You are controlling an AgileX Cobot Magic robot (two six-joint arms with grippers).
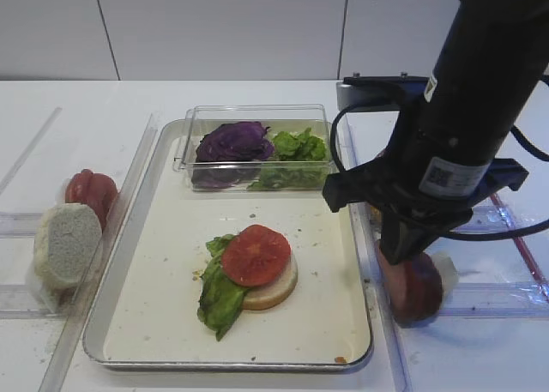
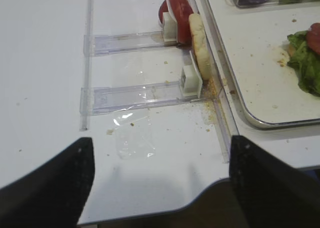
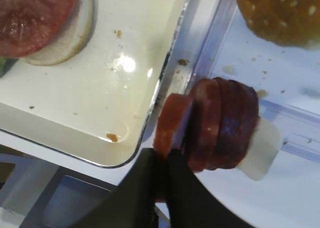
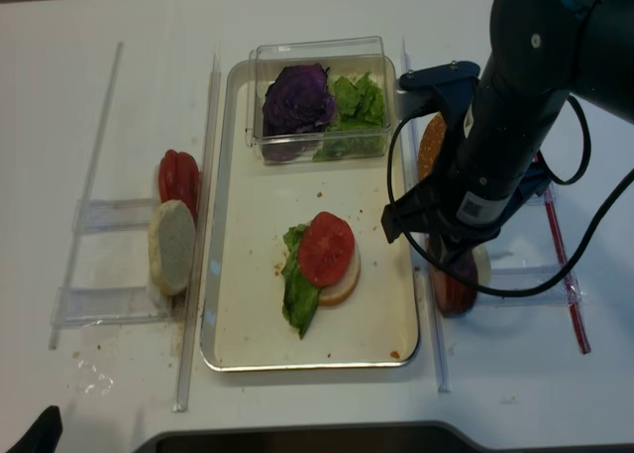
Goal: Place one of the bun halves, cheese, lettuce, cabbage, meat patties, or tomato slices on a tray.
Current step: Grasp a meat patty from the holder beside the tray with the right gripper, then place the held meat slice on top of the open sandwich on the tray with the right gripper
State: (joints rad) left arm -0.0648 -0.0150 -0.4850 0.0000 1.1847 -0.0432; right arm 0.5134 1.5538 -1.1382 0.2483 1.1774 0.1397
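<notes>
Several meat patties point(image 3: 225, 123) stand on edge in a clear rack just right of the tray point(image 1: 232, 362). My right gripper point(image 3: 167, 155) is shut on the leftmost patty point(image 3: 172, 118), which leans a little apart from the rest. From above, the right gripper point(image 1: 399, 250) sits over the patties point(image 1: 419, 287). On the tray lies a bun half point(image 1: 274, 289) with lettuce point(image 1: 219, 298) and a tomato slice point(image 1: 256, 255) on top. My left gripper point(image 2: 160, 158) hangs open over bare table, holding nothing.
A clear box on the tray's far end holds cabbage point(image 1: 232, 141) and lettuce point(image 1: 296, 147). Left of the tray, clear racks hold tomato slices point(image 1: 90, 190) and a pale bun half point(image 1: 67, 242). A sesame bun point(image 3: 280, 13) stands behind the patties. A white stopper point(image 3: 262, 148) backs the patty stack.
</notes>
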